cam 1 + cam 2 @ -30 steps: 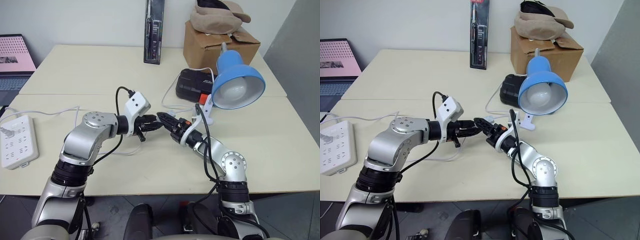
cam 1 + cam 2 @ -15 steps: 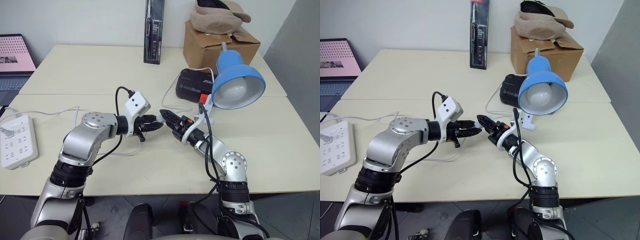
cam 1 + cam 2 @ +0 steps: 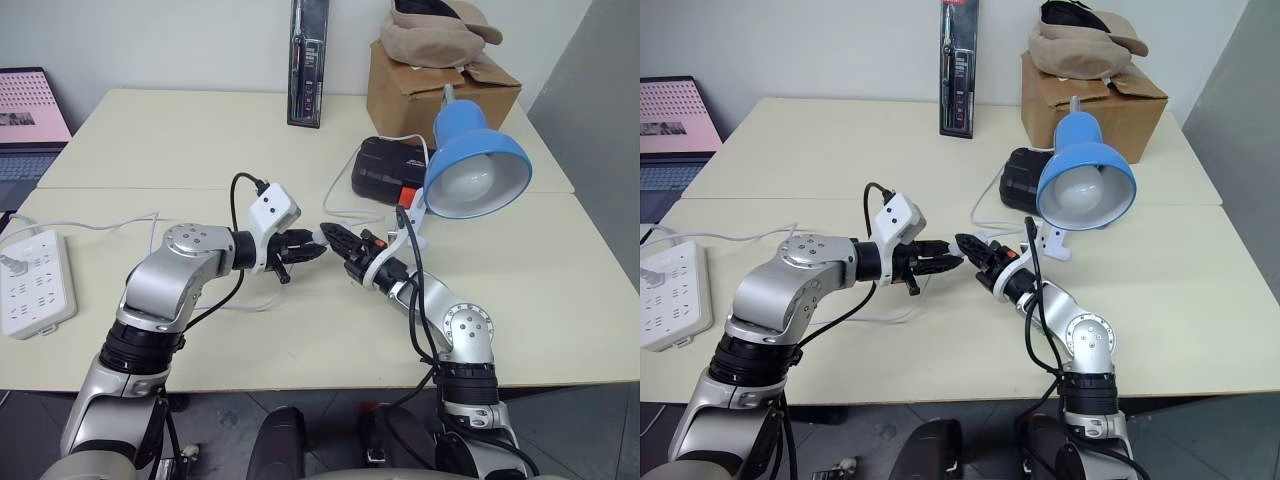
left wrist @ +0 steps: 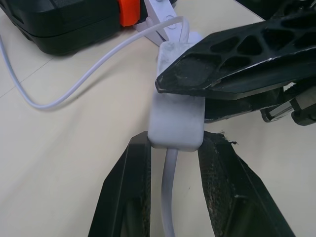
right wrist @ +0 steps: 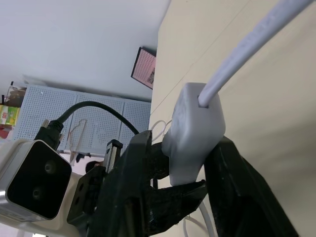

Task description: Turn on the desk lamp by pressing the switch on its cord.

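My left claw [image 4: 170, 148] is clamped on the near end of the switch [image 4: 176, 118], one finger on each narrow side, holding it above the table's near half, about midway along the front edge. The cord [image 4: 169, 197] runs out of the switch between my fingers. Its other run loops across the table [image 3: 560, 300] towards the back right, where the lamp [image 3: 475, 170] stands by the right edge, its bulb looking unlit.

To do this step well, I judge I should keep the left grip firm and motionless, so the switch cannot twist or slide when it is squeezed. The pressing finger ought to land squarely on the rocker, not on the plain housing. I cannot make out the rocker under the finger, so I cannot say the aim is true. If the bulb does not light, I would shift the pinch a little along the body rather than squeeze harder.

My right claw [image 3: 328, 233] meets the left one from the right. It is narrowed onto the far part of the switch. One finger [image 4: 237, 64] lies flat across its upper face and the other sits beneath, so both claws pinch the same small box.
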Controlling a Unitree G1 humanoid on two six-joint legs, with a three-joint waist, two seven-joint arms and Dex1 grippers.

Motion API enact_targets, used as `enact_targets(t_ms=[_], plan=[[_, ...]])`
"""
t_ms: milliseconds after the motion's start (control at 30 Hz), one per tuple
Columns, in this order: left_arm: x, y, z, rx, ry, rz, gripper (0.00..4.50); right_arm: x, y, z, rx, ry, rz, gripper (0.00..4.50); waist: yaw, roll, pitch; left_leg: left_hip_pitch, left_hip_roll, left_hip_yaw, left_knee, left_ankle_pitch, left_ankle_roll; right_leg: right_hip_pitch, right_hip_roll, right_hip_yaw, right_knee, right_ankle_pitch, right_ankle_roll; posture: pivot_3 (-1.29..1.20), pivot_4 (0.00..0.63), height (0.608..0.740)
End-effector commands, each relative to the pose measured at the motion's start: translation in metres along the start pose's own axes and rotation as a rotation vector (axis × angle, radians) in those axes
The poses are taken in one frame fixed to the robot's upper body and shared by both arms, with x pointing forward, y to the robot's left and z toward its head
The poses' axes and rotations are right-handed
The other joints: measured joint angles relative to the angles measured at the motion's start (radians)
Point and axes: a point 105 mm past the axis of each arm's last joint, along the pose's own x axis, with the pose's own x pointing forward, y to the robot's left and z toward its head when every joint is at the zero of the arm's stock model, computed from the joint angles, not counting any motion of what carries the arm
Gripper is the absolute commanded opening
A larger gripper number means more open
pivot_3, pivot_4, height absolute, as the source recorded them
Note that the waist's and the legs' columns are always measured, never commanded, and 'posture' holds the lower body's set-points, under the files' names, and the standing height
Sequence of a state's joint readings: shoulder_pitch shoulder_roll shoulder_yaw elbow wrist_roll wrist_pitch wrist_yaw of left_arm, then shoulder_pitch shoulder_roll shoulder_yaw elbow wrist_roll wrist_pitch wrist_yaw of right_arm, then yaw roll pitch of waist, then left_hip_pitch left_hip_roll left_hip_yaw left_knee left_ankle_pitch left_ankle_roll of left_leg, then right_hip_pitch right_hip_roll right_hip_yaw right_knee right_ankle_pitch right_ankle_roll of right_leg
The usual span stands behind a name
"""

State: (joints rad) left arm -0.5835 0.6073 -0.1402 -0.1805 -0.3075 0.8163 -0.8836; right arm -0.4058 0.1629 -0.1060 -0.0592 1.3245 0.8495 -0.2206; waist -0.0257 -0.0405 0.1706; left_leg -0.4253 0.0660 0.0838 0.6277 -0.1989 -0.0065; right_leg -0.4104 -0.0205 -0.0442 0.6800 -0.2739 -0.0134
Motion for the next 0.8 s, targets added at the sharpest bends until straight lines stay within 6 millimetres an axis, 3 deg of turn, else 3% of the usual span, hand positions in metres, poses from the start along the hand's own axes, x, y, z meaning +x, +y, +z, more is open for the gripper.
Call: enact_targets(t_ms=[33,567,633,800], plan=[[-0.004,0.002,0.009,0.038,-0.024,0.013,1.03,0.002,0.012,-0.004,0.046,-0.006,0.062,0.53,0.0,0.0,0.0,0.0,0.0,0.0,0.0,0.0,0.0,0.0,0.0,0.0,0.0,0.0,0.0,0.0,0.15,0.74],[-0.005,0.003,0.011,0.042,-0.031,0.015,1.03,-0.001,0.014,-0.003,0.028,-0.017,0.086,0.53,0.0,0.0,0.0,0.0,0.0,0.0,0.0,0.0,0.0,0.0,0.0,0.0,0.0,0.0,0.0,0.0,0.15,0.74],[-0.005,0.003,0.011,0.041,-0.031,0.015,1.03,-0.004,0.024,-0.004,0.008,-0.005,0.132,1.24,0.0,0.0,0.0,0.0,0.0,0.0,0.0,0.0,0.0,0.0,0.0,0.0,0.0,0.0,0.0,0.0,0.15,0.74],[-0.005,0.003,0.011,0.042,-0.03,0.016,1.03,-0.008,0.027,-0.006,-0.009,0.014,0.146,2.19,0.0,0.0,0.0,0.0,0.0,0.0,0.0,0.0,0.0,0.0,0.0,0.0,0.0,0.0,0.0,0.0,0.15,0.74]])
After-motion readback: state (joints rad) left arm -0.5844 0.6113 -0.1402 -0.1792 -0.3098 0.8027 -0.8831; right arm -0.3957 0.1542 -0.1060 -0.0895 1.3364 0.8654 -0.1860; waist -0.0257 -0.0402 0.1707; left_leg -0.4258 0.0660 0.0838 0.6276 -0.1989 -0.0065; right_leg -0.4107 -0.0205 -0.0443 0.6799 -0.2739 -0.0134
